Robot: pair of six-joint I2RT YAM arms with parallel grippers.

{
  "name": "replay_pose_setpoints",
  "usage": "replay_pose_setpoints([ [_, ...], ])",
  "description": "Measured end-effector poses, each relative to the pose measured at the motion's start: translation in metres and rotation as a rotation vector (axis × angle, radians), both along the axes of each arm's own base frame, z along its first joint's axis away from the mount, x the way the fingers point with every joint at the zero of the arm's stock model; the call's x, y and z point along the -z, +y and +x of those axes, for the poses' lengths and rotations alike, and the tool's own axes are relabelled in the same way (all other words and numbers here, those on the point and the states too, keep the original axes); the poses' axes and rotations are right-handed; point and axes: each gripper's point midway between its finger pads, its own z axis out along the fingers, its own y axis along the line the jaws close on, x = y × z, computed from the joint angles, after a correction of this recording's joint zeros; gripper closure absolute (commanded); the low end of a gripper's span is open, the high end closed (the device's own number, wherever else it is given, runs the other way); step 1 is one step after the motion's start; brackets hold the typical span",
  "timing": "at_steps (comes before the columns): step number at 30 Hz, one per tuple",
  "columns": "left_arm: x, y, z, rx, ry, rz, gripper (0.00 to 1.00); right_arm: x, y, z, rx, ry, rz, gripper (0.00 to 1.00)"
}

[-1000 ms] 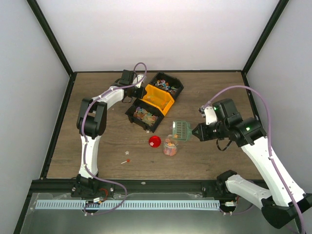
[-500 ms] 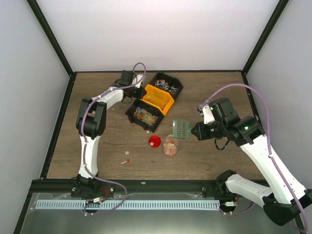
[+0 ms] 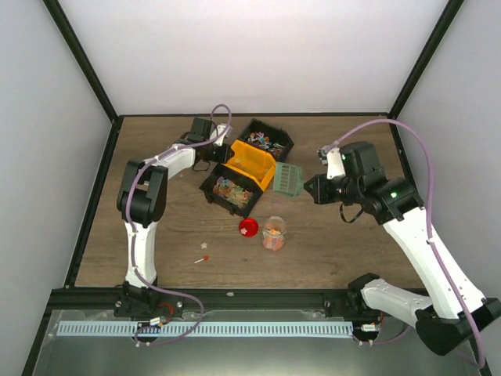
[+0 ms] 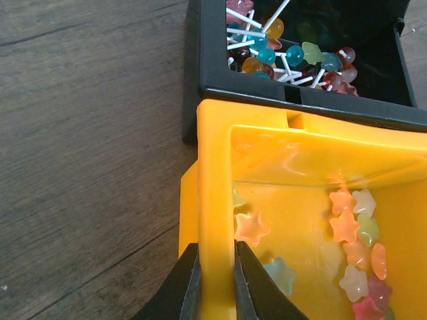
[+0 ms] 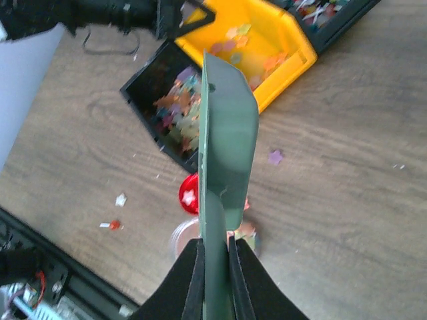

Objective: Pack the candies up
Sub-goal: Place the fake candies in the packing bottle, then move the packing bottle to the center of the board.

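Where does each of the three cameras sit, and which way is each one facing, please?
Top external: fixed above and behind the robot, looking down on the table; left arm and right arm both show.
Left wrist: on the left arm, looking along the left end effector, shut on the wall of the yellow bin; only its fingers show.
Right wrist: on the right arm, looking down past the right end effector, shut on the green scoop.
Shared: all three show the yellow bin; top and right wrist also share the red lid.
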Motion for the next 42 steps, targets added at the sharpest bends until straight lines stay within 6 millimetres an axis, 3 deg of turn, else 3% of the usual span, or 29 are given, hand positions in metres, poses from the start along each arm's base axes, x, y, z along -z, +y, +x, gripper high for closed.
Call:
replay_pose_setpoints([
  [6,-0.001,-0.006,-0.013,0.021,0.009,0.0,0.94,-0.007,-0.01,0.03,0.0,-0.09,-0.001,0.99],
  [14,0.0,-0.019,-0.025,0.054,0.019,0.002,0.94,-0.005,0.0,0.015,-0.116,-0.16,0.037,0.99],
  [26,-0.001,-0.017,-0.037,0.059,0.031,0.019,0.92,-0.004,0.004,0.016,-0.137,-0.164,0.048,0.99],
  [33,-0.001,-0.016,-0.038,0.053,0.035,0.025,0.75,-0.002,0.005,0.016,-0.139,-0.16,0.052,0.99],
  [36,-0.011,-0.017,-0.032,0.054,0.014,0.028,0.65,0.003,0.005,0.015,-0.139,-0.147,0.059,0.99],
  [42,-0.034,-0.016,-0.016,0.044,-0.052,0.034,0.57,0.006,0.004,0.014,-0.127,-0.141,0.063,0.99],
])
